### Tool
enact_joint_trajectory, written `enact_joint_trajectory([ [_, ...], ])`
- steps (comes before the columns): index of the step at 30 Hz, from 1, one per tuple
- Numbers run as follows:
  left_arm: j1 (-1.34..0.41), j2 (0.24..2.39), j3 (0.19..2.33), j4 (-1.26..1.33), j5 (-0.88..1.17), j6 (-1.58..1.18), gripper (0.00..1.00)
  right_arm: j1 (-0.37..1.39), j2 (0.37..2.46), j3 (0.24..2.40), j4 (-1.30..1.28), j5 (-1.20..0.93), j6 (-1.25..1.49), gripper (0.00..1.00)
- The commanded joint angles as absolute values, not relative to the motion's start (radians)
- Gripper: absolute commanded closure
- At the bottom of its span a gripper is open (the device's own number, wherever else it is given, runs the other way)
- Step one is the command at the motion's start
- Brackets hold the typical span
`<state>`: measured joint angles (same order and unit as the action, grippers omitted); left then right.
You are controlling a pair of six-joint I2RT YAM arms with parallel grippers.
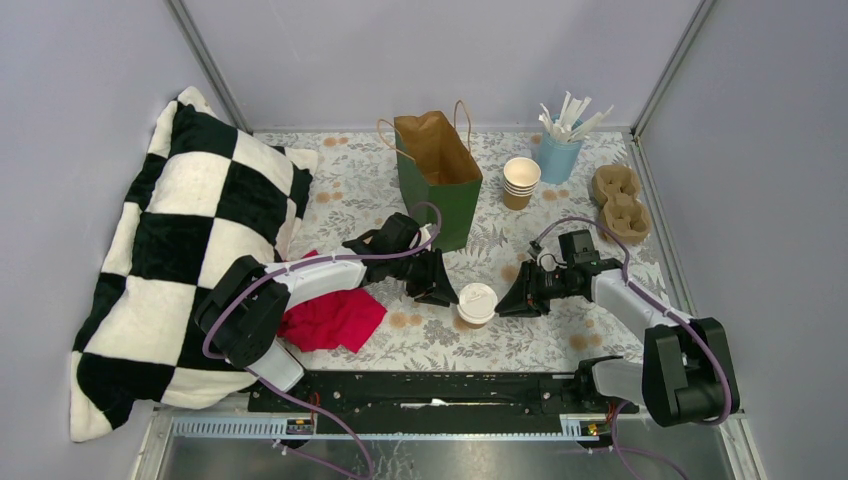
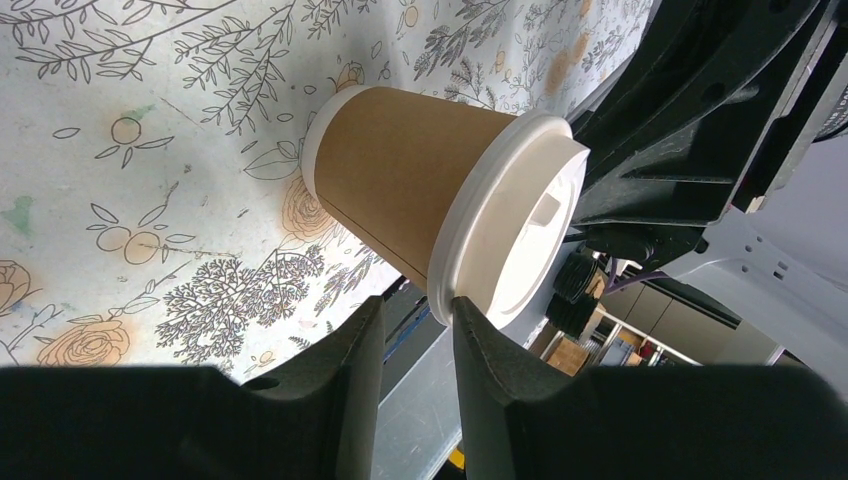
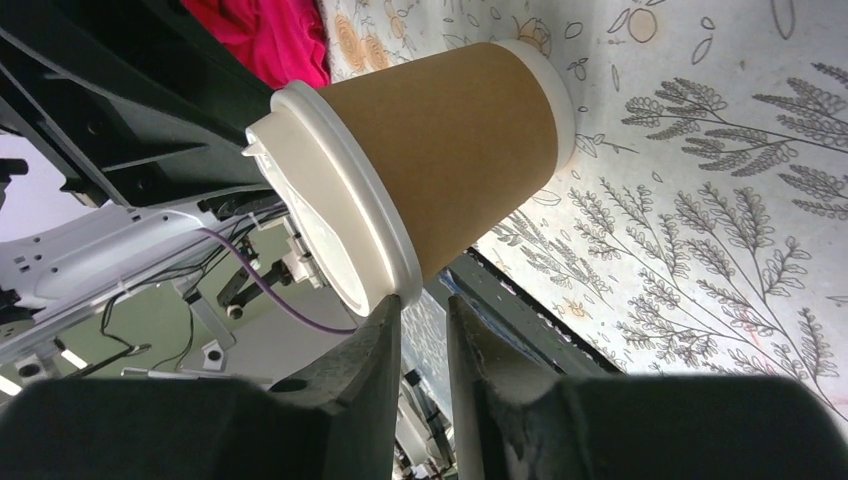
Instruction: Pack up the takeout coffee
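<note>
One takeout coffee cup (image 1: 476, 303), tan kraft paper with a white lid, stands upright on the floral tablecloth near the front middle. My left gripper (image 1: 440, 290) is just left of it and my right gripper (image 1: 512, 300) just right of it. In the left wrist view the cup (image 2: 400, 180) fills the middle; my left gripper (image 2: 418, 305) is nearly closed with nothing between its jaws, one fingertip against the lid rim. In the right wrist view the cup (image 3: 460, 130) is just beyond my right gripper (image 3: 425, 305), also nearly closed and empty, one fingertip at the lid rim. The green bag (image 1: 437, 180) stands open behind.
A stack of lidless paper cups (image 1: 521, 182), a blue cup of white sticks (image 1: 560, 150) and a brown cup carrier (image 1: 620, 200) are at the back right. A red cloth (image 1: 335, 318) lies front left. A checkered pillow (image 1: 190, 250) fills the left side.
</note>
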<state>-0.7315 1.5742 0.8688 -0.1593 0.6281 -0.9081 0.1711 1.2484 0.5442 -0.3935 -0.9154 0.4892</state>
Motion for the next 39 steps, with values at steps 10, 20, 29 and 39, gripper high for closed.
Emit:
enact_joint_trajectory([
  [10,-0.744,1.578,0.922,-0.227,0.567,-0.851,0.64,0.179,1.128,0.615,-0.419,-0.758,0.518,0.58],
  [20,-0.743,1.563,1.013,-0.317,0.551,-0.81,0.59,0.201,1.136,0.884,-0.715,-0.521,0.309,0.43],
  [29,-0.724,1.413,0.98,-0.423,0.527,-0.768,0.52,0.59,1.239,1.066,-0.822,-0.207,0.276,0.02],
  [39,-0.694,1.186,0.896,-0.504,0.436,-0.739,0.35,0.88,1.437,1.228,-0.89,0.086,0.299,0.0],
])
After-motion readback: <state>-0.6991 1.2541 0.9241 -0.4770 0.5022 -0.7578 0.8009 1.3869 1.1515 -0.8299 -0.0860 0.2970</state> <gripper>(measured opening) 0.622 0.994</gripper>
